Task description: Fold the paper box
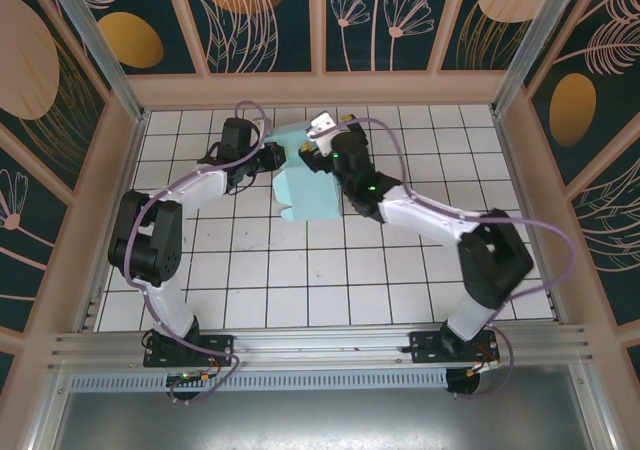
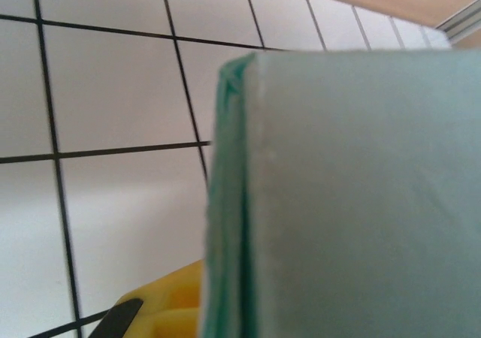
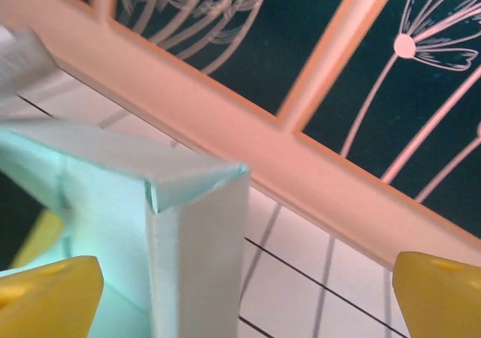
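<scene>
Both arms stretch from the near edge of the bench (image 1: pixel 250 300) toward the middle of its far edge, and there sits the paper box (image 1: pixel 312 190), pale turquoise, panels creased. The left end effector (image 1: pixel 276 158) is right at the box's left edge, with one yellow finger (image 2: pixel 169 312) beside the card; whether it grips, I cannot tell. The right end effector (image 3: pixel 242 297) gapes wide, clamping nothing, with the box's folded corner between its fingers (image 3: pixel 45 297). Behind it is the patterned far wall (image 3: pixel 338 45)

White tiled floor (image 1: pixel 300 280), dark grout, pale wooden frame (image 1: pixel 320 88), teal floral wall panels (image 1: pixel 265 20)
</scene>
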Controlling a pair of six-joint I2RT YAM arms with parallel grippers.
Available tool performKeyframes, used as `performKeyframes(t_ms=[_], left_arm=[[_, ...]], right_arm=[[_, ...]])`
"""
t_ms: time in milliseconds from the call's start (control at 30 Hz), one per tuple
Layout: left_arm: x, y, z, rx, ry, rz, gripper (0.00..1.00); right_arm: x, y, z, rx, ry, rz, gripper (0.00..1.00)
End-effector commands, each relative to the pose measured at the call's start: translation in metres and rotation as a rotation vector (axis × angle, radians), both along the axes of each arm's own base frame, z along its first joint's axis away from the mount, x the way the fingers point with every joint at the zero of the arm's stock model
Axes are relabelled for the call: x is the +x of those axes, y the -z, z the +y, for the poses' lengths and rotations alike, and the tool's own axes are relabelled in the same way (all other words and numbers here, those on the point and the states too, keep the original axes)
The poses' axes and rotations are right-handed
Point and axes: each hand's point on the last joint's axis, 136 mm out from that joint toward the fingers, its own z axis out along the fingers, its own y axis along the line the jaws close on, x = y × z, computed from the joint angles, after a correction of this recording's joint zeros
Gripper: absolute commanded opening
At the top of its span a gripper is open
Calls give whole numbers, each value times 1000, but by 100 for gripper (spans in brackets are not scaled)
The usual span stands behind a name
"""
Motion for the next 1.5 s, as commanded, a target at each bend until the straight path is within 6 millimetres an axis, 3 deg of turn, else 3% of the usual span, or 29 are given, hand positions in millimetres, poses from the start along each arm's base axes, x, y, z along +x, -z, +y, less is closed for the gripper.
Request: performKeyframes(t_ms=[0,133,167,267,467,567,633,700,800,900,1033,1067,1267,1367,1467], left_arm=[[1,-8,12,154,37,-40,0],[-6,2,15,271,128,4,0],[-9,9,20,317,142,43,0],[-16,31,38,456,150,148,0],[-30,65,65,623,149,302,1],[-33,75,66,646,160,342,17],[-29,71,67,649,142,334,28],[-20,53,58,593,125,262,44],[-12,16,43,484,109,130,65],[-8,-26,37,389,64,-16,78],[-9,-71,52,300,-77,-182,95],[-10,-75,59,292,-116,-201,97],[-25,-79,91,281,-269,-258,99],[-32,-67,95,282,-288,-248,99],[-31,-46,98,284,-304,-203,99]], right_arm=[[-38,-44,2,329,-275,75,99],[-45,-55,-33,479,-291,88,98],[-37,-53,-49,489,-248,92,97],[-27,-37,-67,478,-164,134,96],[-20,-6,-68,449,-122,210,95],[-16,-1,-69,436,-111,218,95],[-14,3,-68,423,-103,227,95],[-11,8,-66,407,-99,242,95],[-5,20,-62,377,-92,280,94],[0,34,-52,343,-96,316,94],[7,55,-29,273,-116,348,94],[11,60,-26,252,-115,353,94],[12,100,37,51,-201,401,94],[34,113,43,43,-113,441,89],[54,122,31,127,-2,527,84]])
